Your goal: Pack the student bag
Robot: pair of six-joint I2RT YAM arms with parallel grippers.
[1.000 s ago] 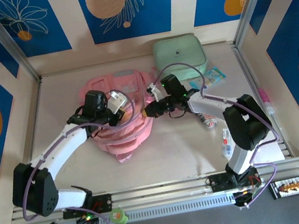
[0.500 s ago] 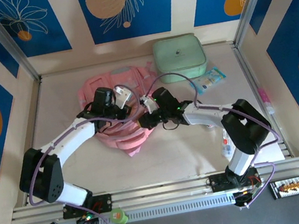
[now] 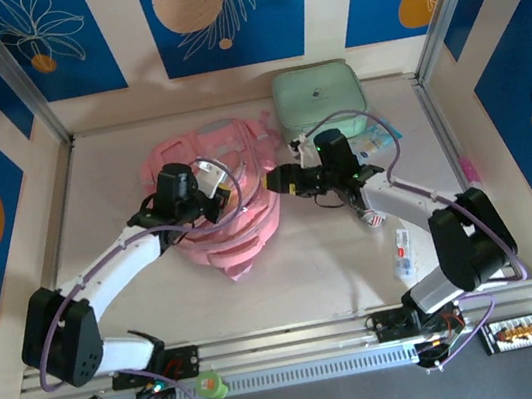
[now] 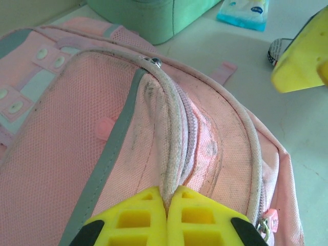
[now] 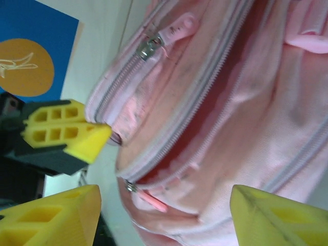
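Observation:
The student bag (image 3: 237, 236), a soft pink backpack, lies at the table's middle. My left gripper (image 3: 215, 199) is shut on the bag's dirty whitish piped rim (image 4: 171, 169) beside a zipper, with the yellow fingers (image 4: 138, 218) pressed together on it. My right gripper (image 3: 279, 179) hangs open just right of the bag, its yellow fingertips (image 5: 56, 215) wide apart with nothing between them. In front of it a zipped pocket (image 5: 205, 118) gapes a little, reddish inside, with a pink zipper pull (image 5: 151, 200) below. Both left fingers show at the bag's edge.
A mint-green zip case (image 3: 319, 100) stands behind the bag at the back wall. A blue-and-white packet (image 3: 374, 136) lies to its right. Two small tubes (image 3: 367, 212) (image 3: 403, 251) lie on the table under the right arm. Panel walls enclose the table.
My right gripper has let go of the bag, opened wide and drawn back to the right. The left gripper has stayed shut on the rim, and the bag has shifted slightly.

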